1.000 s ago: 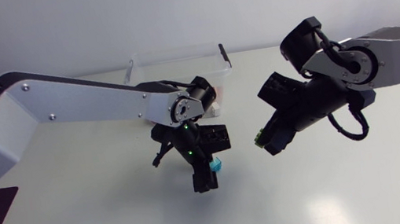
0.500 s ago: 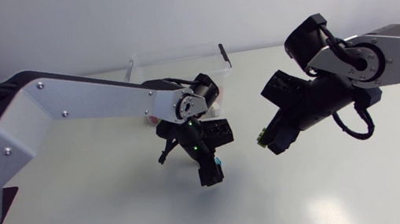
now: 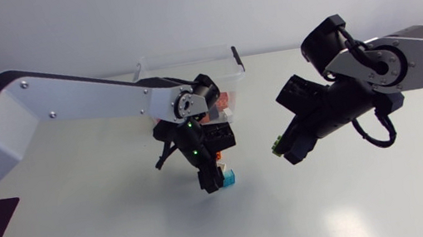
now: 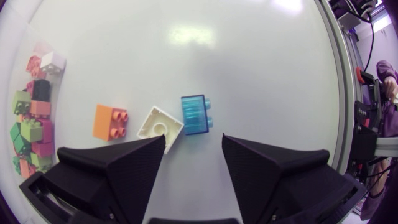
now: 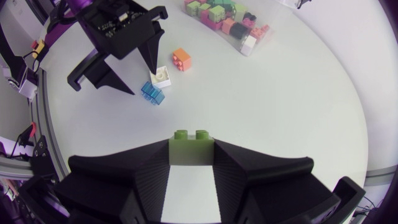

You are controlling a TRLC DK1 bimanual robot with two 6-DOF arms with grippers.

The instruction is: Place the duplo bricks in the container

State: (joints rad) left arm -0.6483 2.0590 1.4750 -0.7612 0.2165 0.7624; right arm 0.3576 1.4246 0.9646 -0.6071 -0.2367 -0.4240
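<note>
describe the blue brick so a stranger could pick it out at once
On the white table, just ahead of the left pincer, three loose bricks lie in a row. The blue brick is at one end, beside the white brick and farthest from the orange brick. It alone is see-through.

Silver-grey, screw-studded links (image 3: 83,100), black joints (image 3: 321,39), looped black cable (image 3: 389,136).

Left pincer (image 4: 194,142) hangs downward, jaws apart; right pincer (image 5: 191,157) clamps a green brick (image 5: 191,138).
</note>
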